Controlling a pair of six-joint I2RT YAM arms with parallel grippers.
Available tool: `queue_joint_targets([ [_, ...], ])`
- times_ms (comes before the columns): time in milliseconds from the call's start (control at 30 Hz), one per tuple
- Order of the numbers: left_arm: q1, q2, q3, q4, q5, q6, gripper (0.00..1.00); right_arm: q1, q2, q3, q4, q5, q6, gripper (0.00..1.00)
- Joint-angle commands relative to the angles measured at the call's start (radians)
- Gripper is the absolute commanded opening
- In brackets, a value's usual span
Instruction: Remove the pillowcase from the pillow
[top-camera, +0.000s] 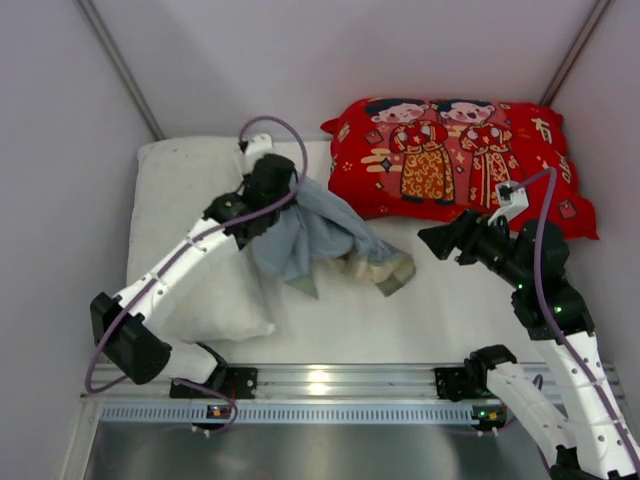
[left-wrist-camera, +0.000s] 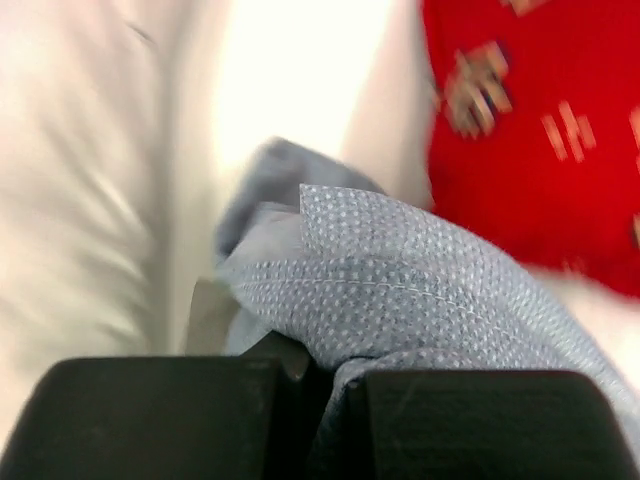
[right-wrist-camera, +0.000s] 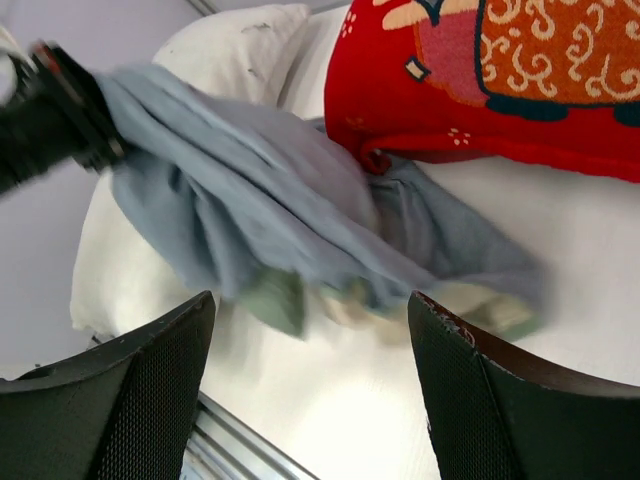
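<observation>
The pillowcase (top-camera: 320, 237) hangs bunched, blue-grey side out, with green and cream edges at its lower end near the table. My left gripper (top-camera: 262, 190) is shut on its upper end; the left wrist view shows the dotted blue-grey cloth (left-wrist-camera: 420, 290) pinched between the black fingers (left-wrist-camera: 170, 415). The plain white pillow (top-camera: 185, 240) lies bare at the left, under my left arm. My right gripper (top-camera: 432, 240) is open and empty, just right of the cloth; in its wrist view the pillowcase (right-wrist-camera: 260, 200) hangs ahead of the fingers (right-wrist-camera: 150, 390).
A red pillow with two cartoon figures (top-camera: 460, 160) lies at the back right, also in the right wrist view (right-wrist-camera: 480, 80). A metal rail (top-camera: 330, 385) runs along the near table edge. Grey walls close the back and sides.
</observation>
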Motion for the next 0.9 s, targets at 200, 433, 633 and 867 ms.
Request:
queue_joint_targets([
  [200,0.386,0.132,0.407,-0.093,0.222,0.202,0.0,-0.004,0.02,-0.015,0.061,-0.021,0.004,0.74],
  [433,0.478,0.382,0.668,-0.083,0.421,0.222,0.0,-0.006,0.059,-0.023,0.083,-0.012,0.011,0.75],
  [633,0.472,0.546,0.573,-0.064,0.627,0.14,0.0,-0.004,0.115,-0.03,0.09,-0.012,0.004,0.74],
  [867,0.461,0.506,0.288,0.049,0.538,0.107,0.0,0.01,0.182,-0.032,0.084,0.002,-0.008,0.74],
])
